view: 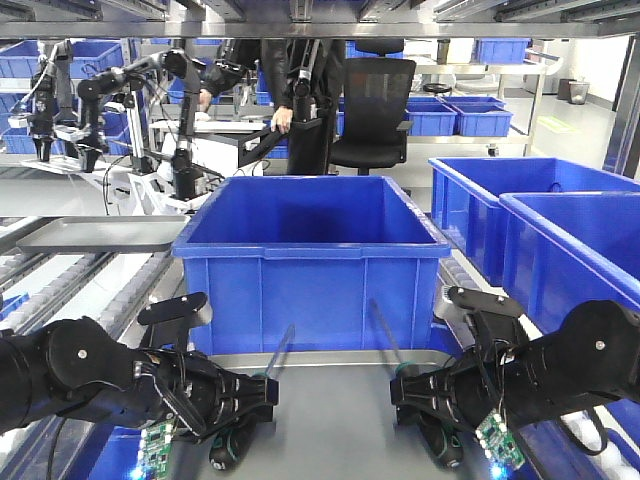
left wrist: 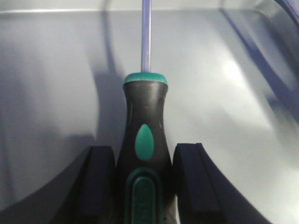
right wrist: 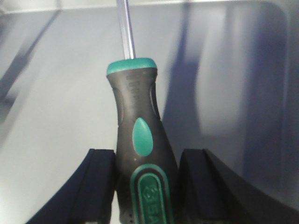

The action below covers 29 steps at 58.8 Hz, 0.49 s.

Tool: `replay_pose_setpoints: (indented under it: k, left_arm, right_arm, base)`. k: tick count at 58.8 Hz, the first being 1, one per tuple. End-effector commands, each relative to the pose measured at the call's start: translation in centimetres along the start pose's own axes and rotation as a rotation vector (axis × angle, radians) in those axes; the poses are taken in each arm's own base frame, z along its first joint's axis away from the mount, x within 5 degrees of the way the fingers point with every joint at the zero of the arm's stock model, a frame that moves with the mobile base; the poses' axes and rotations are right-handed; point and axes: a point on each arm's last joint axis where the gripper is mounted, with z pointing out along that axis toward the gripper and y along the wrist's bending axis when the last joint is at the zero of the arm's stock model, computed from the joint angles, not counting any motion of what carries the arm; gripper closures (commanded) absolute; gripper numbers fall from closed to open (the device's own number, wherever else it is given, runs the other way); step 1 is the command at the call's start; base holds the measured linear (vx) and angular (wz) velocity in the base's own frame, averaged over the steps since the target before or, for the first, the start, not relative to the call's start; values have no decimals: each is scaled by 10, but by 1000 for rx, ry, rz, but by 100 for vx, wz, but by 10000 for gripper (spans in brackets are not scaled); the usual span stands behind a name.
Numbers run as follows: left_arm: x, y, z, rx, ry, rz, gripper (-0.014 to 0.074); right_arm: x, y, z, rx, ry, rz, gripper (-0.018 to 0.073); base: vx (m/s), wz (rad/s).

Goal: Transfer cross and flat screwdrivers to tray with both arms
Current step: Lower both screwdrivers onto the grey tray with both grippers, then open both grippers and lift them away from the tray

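Two black screwdrivers with green accents are held over the grey metal tray (view: 330, 420). My left gripper (view: 235, 425) is shut on one handle (left wrist: 144, 107), with its steel shaft (view: 283, 348) slanting up and away towards the blue bin. My right gripper (view: 435, 425) is shut on the other handle (right wrist: 135, 102), and its shaft (view: 385, 330) slants the same way. In each wrist view the dark fingers (left wrist: 98, 177) (right wrist: 100, 182) flank the handle closely. The shafts cast offset shadows on the tray floor (left wrist: 56, 70) (right wrist: 56, 93). The screwdriver tips are out of view in the wrist views only.
A large deep blue bin (view: 310, 250) stands right behind the tray. Two more blue bins (view: 560, 240) stand at the right. Another flat grey tray (view: 95, 232) lies on rollers at the left. A person (view: 300, 80), a chair and other arms are at the back.
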Motion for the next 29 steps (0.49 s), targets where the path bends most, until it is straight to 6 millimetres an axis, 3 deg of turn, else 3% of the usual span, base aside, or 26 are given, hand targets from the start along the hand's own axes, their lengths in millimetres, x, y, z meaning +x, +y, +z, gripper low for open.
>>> replay_pose_setpoints:
  k: [1,8,17,23,29]
  left_arm:
    - [-18,-15,-22,43,-115,4,101]
    - [-18,-15,-22,44,-114,5,37]
    - [-17,-19,-33,55,-108,47,62]
    - [-17,-24,-49,55,-120,102,197]
    - [-16,-31,-77,47,-133,191,458]
  right_arm:
    - [-16,8,-21,-19,-115,-17,81]
    - [-16,8,-21,-20,-112,-17,38]
    - [-15,10,-26,-25,-106,-28,75]
    - [-15,13,-39,-31,-123,-38,214]
    - [-14,19,-68,-35,-169,-92,449]
  base:
    - [0,0]
    - [0,0]
    - [0,0]
    - [0,0]
    - [0,0]
